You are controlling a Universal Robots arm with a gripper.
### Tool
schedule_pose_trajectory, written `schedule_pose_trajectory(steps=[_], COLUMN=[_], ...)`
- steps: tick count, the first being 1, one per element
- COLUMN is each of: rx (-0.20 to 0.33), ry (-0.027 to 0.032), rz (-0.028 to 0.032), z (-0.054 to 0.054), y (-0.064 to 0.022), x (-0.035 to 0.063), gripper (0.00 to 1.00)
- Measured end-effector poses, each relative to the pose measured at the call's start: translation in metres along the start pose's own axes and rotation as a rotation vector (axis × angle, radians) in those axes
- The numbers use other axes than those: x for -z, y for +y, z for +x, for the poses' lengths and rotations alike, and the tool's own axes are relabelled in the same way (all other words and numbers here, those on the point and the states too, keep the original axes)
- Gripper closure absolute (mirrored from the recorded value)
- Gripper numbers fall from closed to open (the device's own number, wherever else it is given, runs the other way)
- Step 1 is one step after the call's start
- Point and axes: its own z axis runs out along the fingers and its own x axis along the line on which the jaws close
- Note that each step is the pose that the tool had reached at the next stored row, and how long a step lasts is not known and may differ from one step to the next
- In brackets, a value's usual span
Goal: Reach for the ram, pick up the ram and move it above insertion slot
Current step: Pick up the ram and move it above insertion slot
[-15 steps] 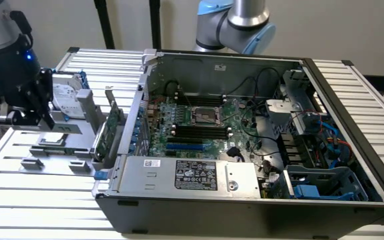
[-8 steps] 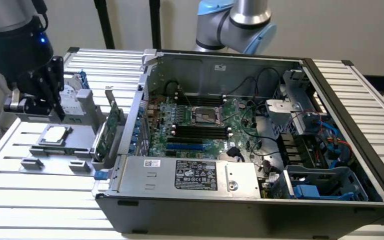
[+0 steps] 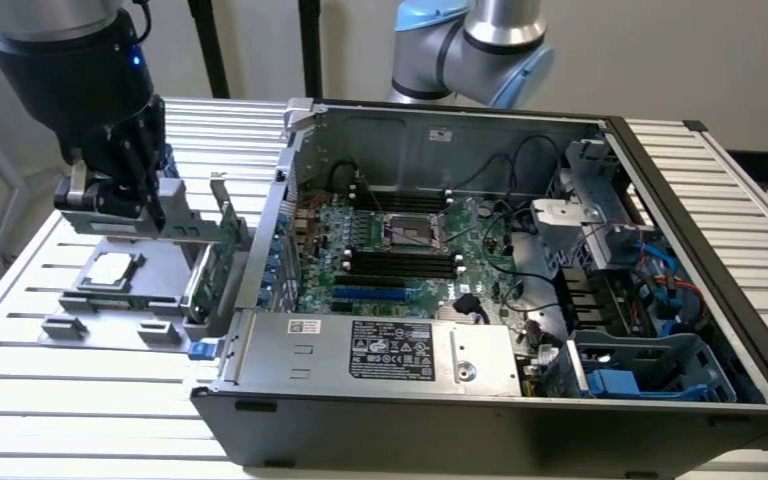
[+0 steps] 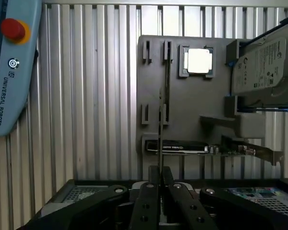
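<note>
The ram [image 4: 160,129] shows edge-on as a thin dark strip held in my gripper above the grey parts holder [image 4: 192,110]. My gripper [image 4: 161,173] is straight above it, its two black fingers [image 4: 150,191] closed on the strip's upper edge. In the exterior view the gripper [image 3: 137,205] hangs low over the back of the holder [image 3: 91,310], at that view's left. The black memory slots [image 3: 404,262] lie on the motherboard inside the open computer case [image 3: 491,400], well off toward the exterior view's right.
The holder carries a silver processor [image 4: 199,61], a silver labelled hard drive [image 4: 264,67] and a green expansion card with a metal bracket [image 4: 206,148]. A teach pendant with a red button [image 4: 12,28] lies on the slatted table. The case's side wall [image 3: 277,230] stands between holder and motherboard.
</note>
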Motion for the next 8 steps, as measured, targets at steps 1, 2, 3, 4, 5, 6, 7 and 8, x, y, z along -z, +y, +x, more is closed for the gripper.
schedule_pose_trajectory(steps=[1, 2, 3, 4, 5, 6, 7, 8], rx=[0.0, 0.0, 0.0, 0.0, 0.0, 0.0, 0.0, 0.0], ry=[0.0, 0.0001, 0.0001, 0.0001, 0.0002, 0.0, 0.0, 0.0001], rz=[-0.0001, -0.0002, -0.0003, -0.0004, -0.0004, -0.0003, -0.0003, -0.0003], z=[0.0, 0.0, -0.001, -0.001, -0.001, -0.001, -0.002, -0.002], y=[-0.0045, -0.0089, -0.0134, -0.0178, -0.0224, -0.027, -0.0313, -0.0358], x=[0.0018, 0.0035, 0.0052, 0.0066, 0.0078, 0.0086, 0.0094, 0.01], gripper=[0.86, 0.86, 0.86, 0.86, 0.86, 0.86, 0.86, 0.86])
